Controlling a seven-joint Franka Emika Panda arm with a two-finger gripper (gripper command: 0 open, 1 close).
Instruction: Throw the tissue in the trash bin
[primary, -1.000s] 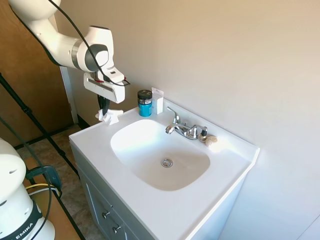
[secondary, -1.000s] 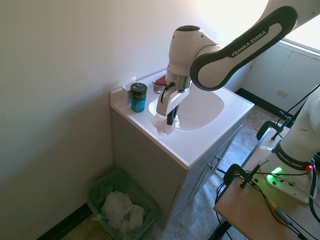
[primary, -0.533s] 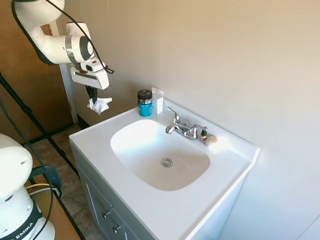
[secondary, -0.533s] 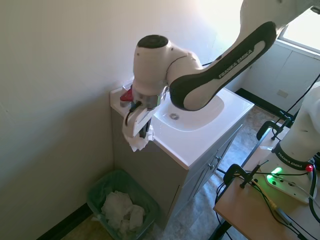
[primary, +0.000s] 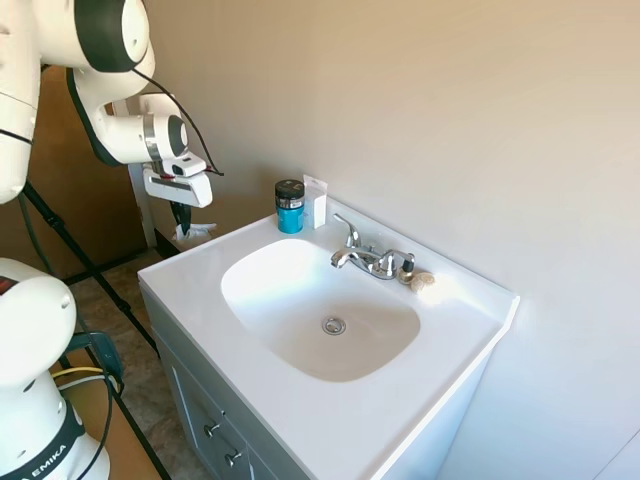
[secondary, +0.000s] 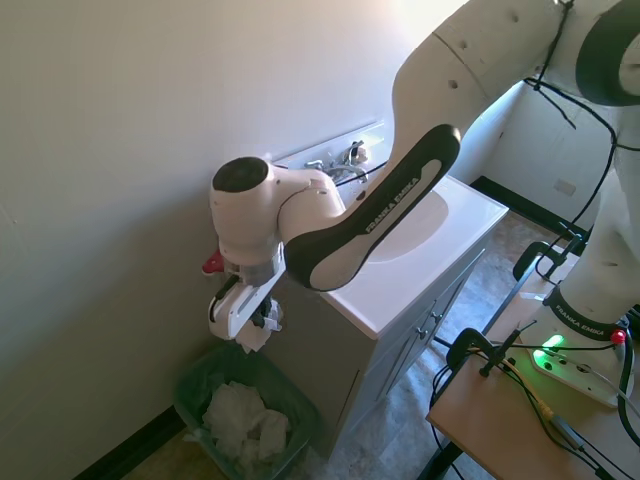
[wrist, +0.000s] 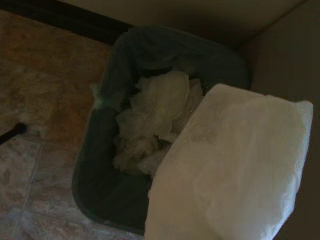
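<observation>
One tissue held above the bin

One white Franka arm reaches past the end of the vanity, and its gripper (secondary: 262, 322) hangs in the air over the trash bin (secondary: 195, 378). The fingers are clamped on the tissue (secondary: 256, 336), a small wrinkly white wad that droops just below the fingertips. In the second exterior view the wad sits above the bin's far rim, clear of it and not touching anything else.

In the first exterior view the same gripper (primary: 182, 222) shows beyond the far left corner of the bench (primary: 190, 280), with a bit of the tissue (primary: 196, 231) peeking out beside the dark fingers. The bin itself is out of that view.

The wrist view looks straight down. The held tissue (wrist: 235, 170) fills much of that picture, pale and softly creased. Past it lies the dark green trash bin (wrist: 95, 150) standing on a tiled floor (wrist: 30, 100), close against the side of the vanity and near the wall's dark baseboard. Crumpled white paper (wrist: 150, 120) already lies inside the bin.

On the bench the sink basin (primary: 270, 290) takes up the middle, with a chrome faucet (primary: 365, 256) behind it. A small blue jar with a black lid (primary: 290, 206) stands at the back corner, and an upright white card (primary: 316, 202) stands just beside it. A beige lumpy shell-like thing (primary: 421, 281) rests next to the faucet.
</observation>
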